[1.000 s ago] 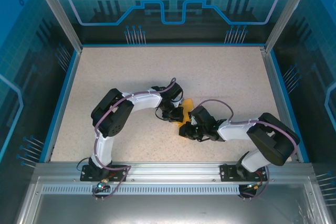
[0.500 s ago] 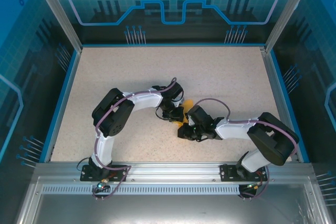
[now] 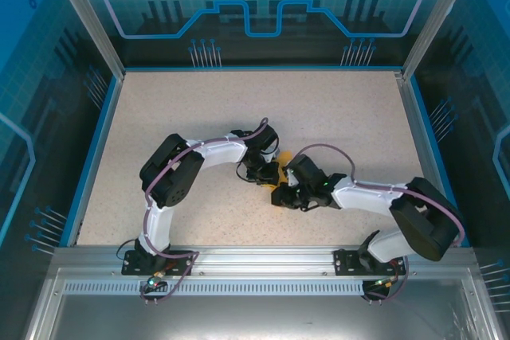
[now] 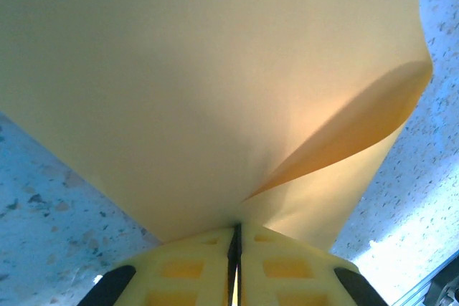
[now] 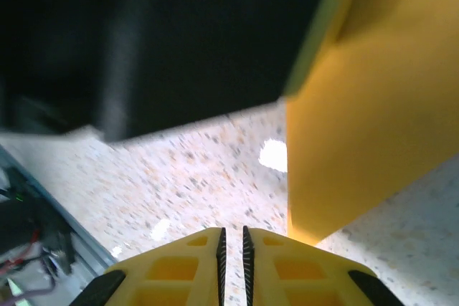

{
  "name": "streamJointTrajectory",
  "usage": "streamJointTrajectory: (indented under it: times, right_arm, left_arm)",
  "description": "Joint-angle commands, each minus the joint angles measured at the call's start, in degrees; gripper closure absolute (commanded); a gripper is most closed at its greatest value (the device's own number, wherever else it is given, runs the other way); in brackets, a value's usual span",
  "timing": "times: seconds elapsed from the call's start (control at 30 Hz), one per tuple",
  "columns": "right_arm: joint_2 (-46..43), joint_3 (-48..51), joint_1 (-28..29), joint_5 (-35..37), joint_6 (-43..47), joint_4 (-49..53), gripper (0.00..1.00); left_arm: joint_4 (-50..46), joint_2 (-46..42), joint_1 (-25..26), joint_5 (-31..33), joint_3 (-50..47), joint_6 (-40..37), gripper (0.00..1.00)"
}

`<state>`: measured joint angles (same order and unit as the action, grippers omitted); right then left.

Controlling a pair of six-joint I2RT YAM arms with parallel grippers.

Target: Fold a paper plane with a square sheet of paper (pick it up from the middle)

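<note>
**Right arm lifted its gripper while the left held the sheet**

Over the last second the left arm barely shifted, while the right arm's elbow swung outward to the right and its forearm stretched, lifting its gripper a little. Less orange showed between the two wrists than before.

The left gripper point(image 4: 235, 238) was closed tight on the sheet of paper point(image 4: 215, 91). The sheet rose straight out of the seam between its fingers and fanned upward, with one flap curling over on the right. From above, that left gripper point(image 3: 267, 174) sat just left of centre, and only a sliver of the paper point(image 3: 277, 195) was visible under the wrists.

The right gripper point(image 5: 232, 238) had its fingers nearly together, with a thin slit between them and nothing in it. The paper point(image 5: 380, 105) stood just to its right, one edge near the tabletop, and a dark blurred shape hung above. From above, the right gripper point(image 3: 288, 197) was hard against the orange.

This looked like mid-fold work: one side pinned, the other lining up to press or take an edge.

There was wide bare table to the far side and to the left. The near rail was well behind both wrists, and the two wrists were crowded together, so there was little slack between them.
</note>
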<state>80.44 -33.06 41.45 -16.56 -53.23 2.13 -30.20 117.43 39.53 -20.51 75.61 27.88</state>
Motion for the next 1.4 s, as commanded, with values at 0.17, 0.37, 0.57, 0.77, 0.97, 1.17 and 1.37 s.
streamJointTrajectory:
  times: [0.17, 0.37, 0.57, 0.77, 0.97, 1.17, 1.37]
  right_arm:
    - [1.64, -2.69, -9.26, -1.86, 4.86, 0.42, 0.83]
    - [6.32, -3.05, -12.53, -2.96, 6.28, -3.07, 0.84]
    - [10.75, -3.36, -14.72, -3.21, 7.13, -5.3, 0.84]
    - [11.69, -4.21, -15.0, -0.16, 7.62, -2.05, 0.83]
    - [6.87, -6.02, -15.09, 0.74, 8.1, 1.2, 0.83]
    - [7.94, -8.76, -16.0, -0.65, 8.85, 0.54, 0.83]
    - [13.2, -9.95, -16.88, -1.74, 9.99, -0.35, 0.83]
  left_arm:
    - [-0.83, 6.07, 0.37, 9.0, -4.48, -1.22, 0.89]
    - [-0.44, 5.44, 0.38, 8.43, -4.34, -1.13, 0.89]
    - [-0.68, 4.57, 0.38, 8.52, -4.21, -1.34, 0.89]
    - [-1.18, 4.17, 0.38, 8.77, -3.88, -1.64, 0.89]
    - [-1.45, 4.17, 0.39, 8.91, -3.49, -1.95, 0.89]
    - [-1.77, 3.76, 0.43, 8.91, -2.82, -2.46, 0.89]
    - [-2.68, 3.06, 0.39, 9.52, -1.89, -3.23, 0.89]
